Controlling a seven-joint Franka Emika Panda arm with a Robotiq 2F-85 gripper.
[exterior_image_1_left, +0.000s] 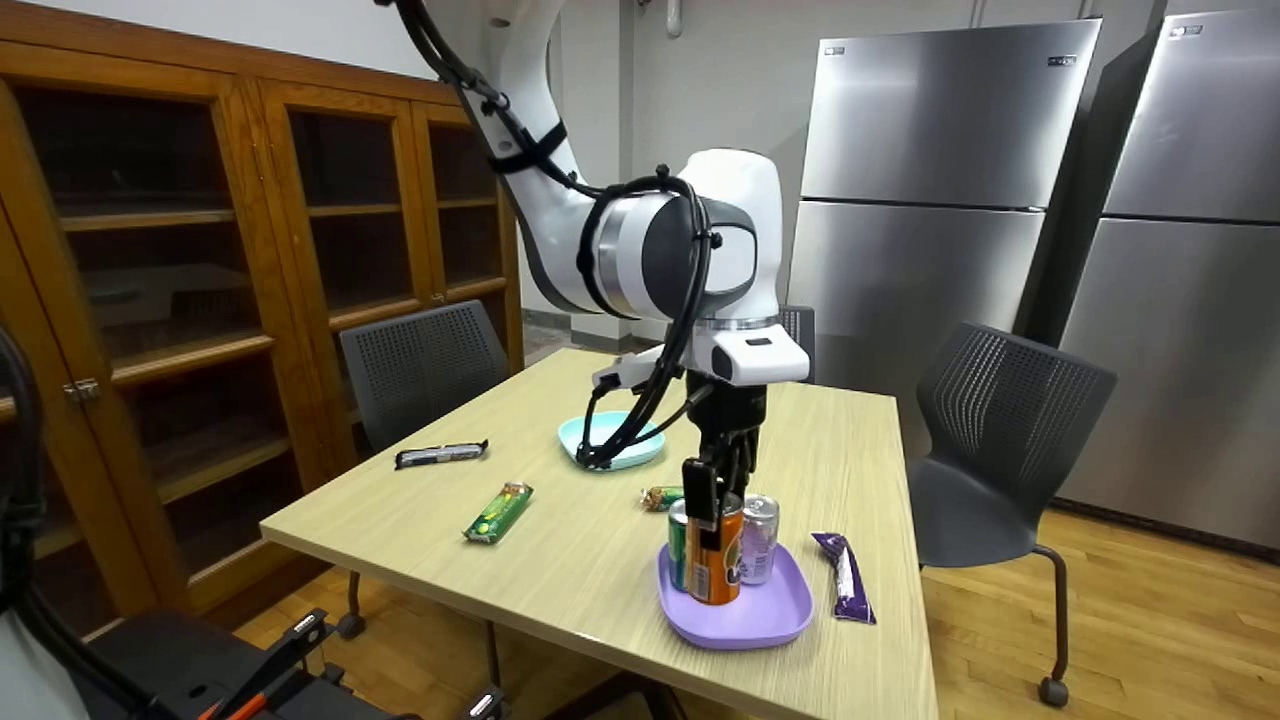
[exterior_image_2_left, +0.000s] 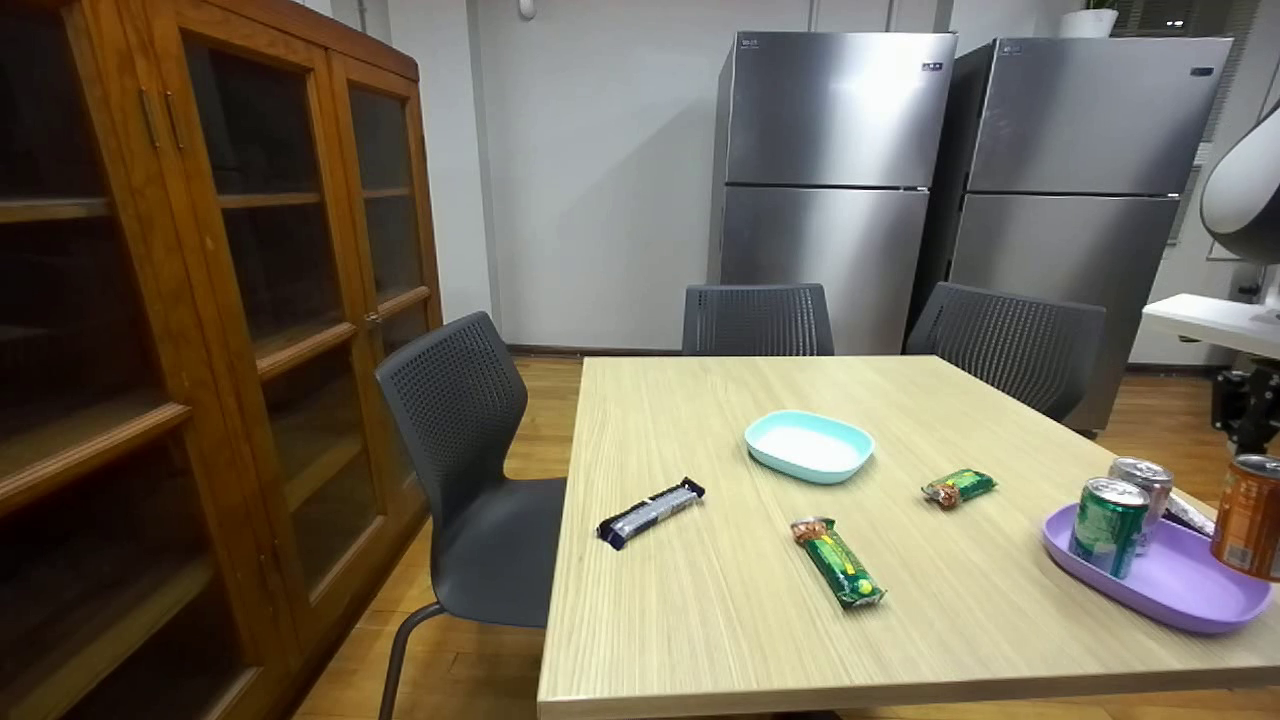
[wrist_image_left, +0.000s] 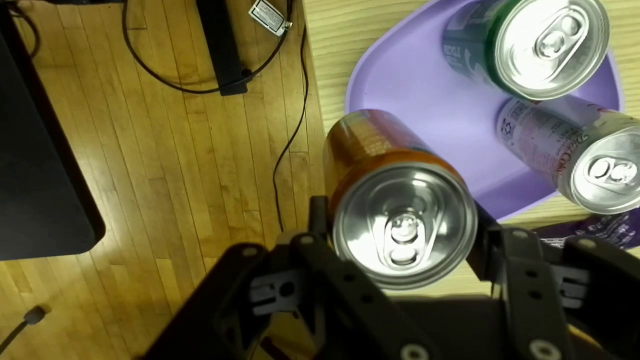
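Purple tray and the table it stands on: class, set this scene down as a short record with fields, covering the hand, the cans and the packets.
Hand: closed on the orange can, near its top
Can's place: over the purple tray; contact with it unclear
In the tray: green can and silver-pink can, both upright
Beside the tray: purple packet
Elsewhere on the table: aqua dish, two green packets, one dark-and-silver packet

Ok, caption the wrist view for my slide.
Gripper holds an orange can; a green can and pale can stand in the purple tray.
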